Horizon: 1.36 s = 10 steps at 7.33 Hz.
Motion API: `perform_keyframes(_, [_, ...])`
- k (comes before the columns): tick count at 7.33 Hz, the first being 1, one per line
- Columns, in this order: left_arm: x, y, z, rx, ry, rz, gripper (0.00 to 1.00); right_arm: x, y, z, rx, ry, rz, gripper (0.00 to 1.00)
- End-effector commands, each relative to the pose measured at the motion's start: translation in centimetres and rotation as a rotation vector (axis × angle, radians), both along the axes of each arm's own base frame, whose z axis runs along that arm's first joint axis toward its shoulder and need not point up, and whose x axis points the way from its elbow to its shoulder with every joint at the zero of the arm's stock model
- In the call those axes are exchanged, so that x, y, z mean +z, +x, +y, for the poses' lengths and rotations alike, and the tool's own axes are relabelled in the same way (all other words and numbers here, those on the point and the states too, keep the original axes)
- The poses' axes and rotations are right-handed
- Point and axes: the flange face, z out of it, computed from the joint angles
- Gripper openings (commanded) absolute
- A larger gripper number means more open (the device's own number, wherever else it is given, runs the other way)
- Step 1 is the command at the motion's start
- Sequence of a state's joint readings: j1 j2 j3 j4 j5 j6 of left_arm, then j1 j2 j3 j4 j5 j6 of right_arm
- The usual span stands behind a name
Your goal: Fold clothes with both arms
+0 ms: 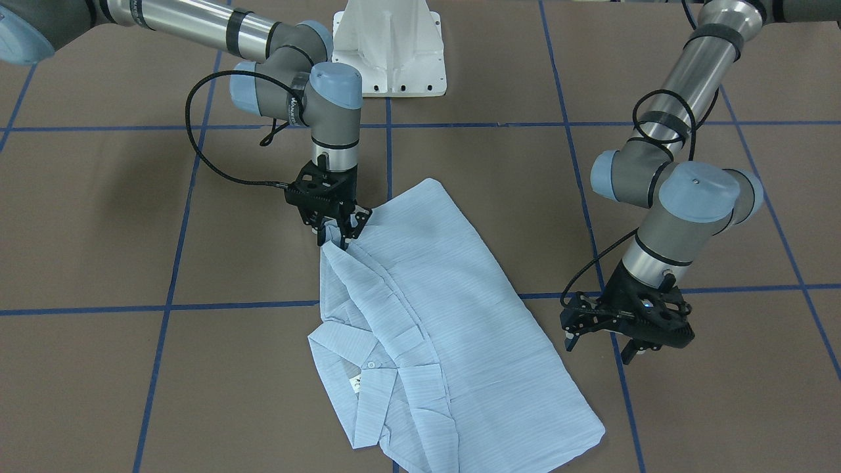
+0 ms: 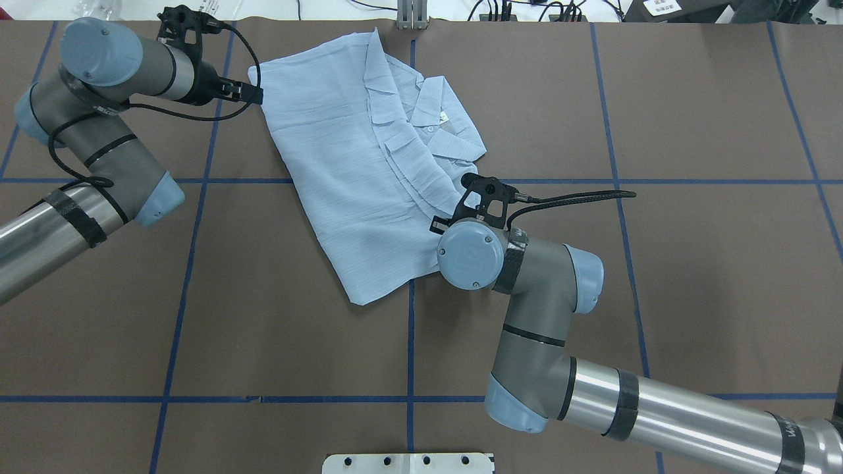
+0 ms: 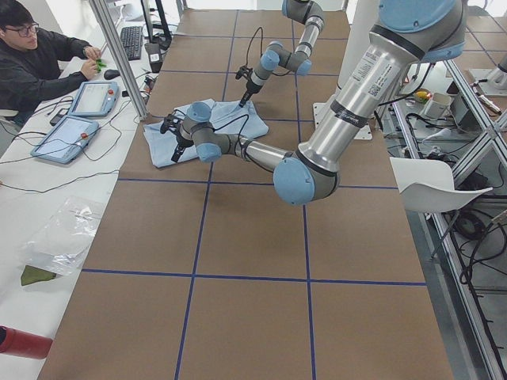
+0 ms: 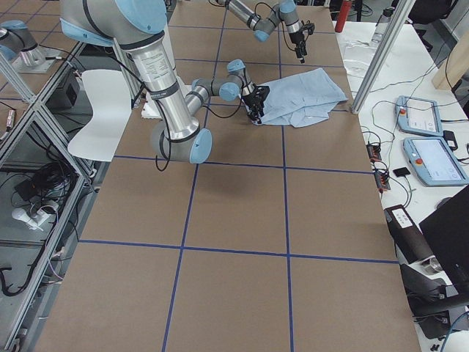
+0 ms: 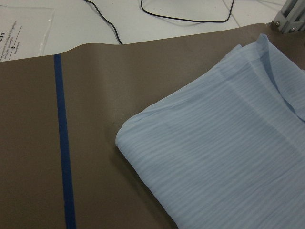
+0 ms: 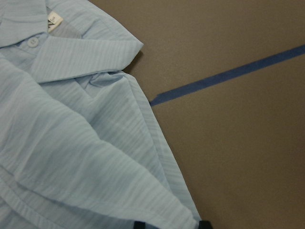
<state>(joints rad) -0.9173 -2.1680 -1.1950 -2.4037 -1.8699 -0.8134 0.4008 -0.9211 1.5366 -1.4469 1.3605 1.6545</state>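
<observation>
The clothes are one light blue striped shirt (image 1: 433,309) (image 2: 355,164), lying partly folded on the brown table with its collar and a white button up (image 6: 32,42). My right gripper (image 1: 338,238) slants down at the shirt's edge below the collar, shut on a pinch of fabric that peaks up into it; its black fingertips (image 6: 138,224) show at the bottom of the right wrist view. My left gripper (image 1: 599,349) (image 2: 253,94) hovers open just off the shirt's far bottom corner (image 5: 128,131), apart from the cloth.
Blue tape lines (image 2: 411,342) grid the table. The white pedestal base (image 1: 387,52) stands at the robot's side. An aluminium post (image 2: 411,13), cables and a white bench lie past the far edge. A seated person (image 3: 32,55) and teach pendants (image 3: 71,134) are beside the table.
</observation>
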Motion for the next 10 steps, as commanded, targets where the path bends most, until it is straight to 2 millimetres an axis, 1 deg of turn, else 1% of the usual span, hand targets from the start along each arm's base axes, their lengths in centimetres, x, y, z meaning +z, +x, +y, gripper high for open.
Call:
perform_keyframes(1, [-0.1, 0.0, 0.0, -0.002, 0.0, 0.001, 1.0, -0.1, 0.2, 0.0, 0.008, -0.004, -0.009, 0.0])
perform_keyframes(2, [-0.1, 0.0, 0.0, -0.006, -0.008, 0.006, 1.0, -0.6, 0.6, 0.0, 0.01, 0.001, -0.02, 0.0])
perform_keyframes(3, [-0.2, 0.1, 0.1, -0.006, -0.009, 0.01, 1.0, -2.6, 2.2, 0.2, 0.013, 0.015, -0.057, 0.0])
perform_keyframes(5, [-0.3, 0.1, 0.1, -0.011, -0.016, 0.017, 1.0, -1.2, 6.8, 2.2, 0.011, 0.018, -0.071, 0.0])
perform_keyframes(6, [-0.3, 0.1, 0.1, -0.011, -0.014, 0.017, 1.0, -0.5, 8.4, 3.5, 0.014, 0.014, -0.082, 0.0])
perform_keyframes(7, [-0.5, 0.1, 0.1, -0.011, -0.013, 0.018, 1.0, -1.1, 8.5, 5.8, 0.025, -0.013, -0.12, 0.0])
perform_keyframes(8, [-0.5, 0.1, 0.1, -0.011, -0.012, 0.019, 1.0, -2.1, 7.3, 9.3, 0.022, -0.017, -0.113, 0.0])
perform_keyframes(9, [-0.5, 0.1, 0.1, -0.011, -0.012, 0.019, 1.0, -3.3, 6.6, 12.6, 0.026, 0.003, -0.123, 0.0])
perform_keyframes(10, [-0.5, 0.1, 0.1, -0.011, -0.012, 0.019, 1.0, -3.4, 6.1, 14.5, 0.016, -0.005, -0.116, 0.0])
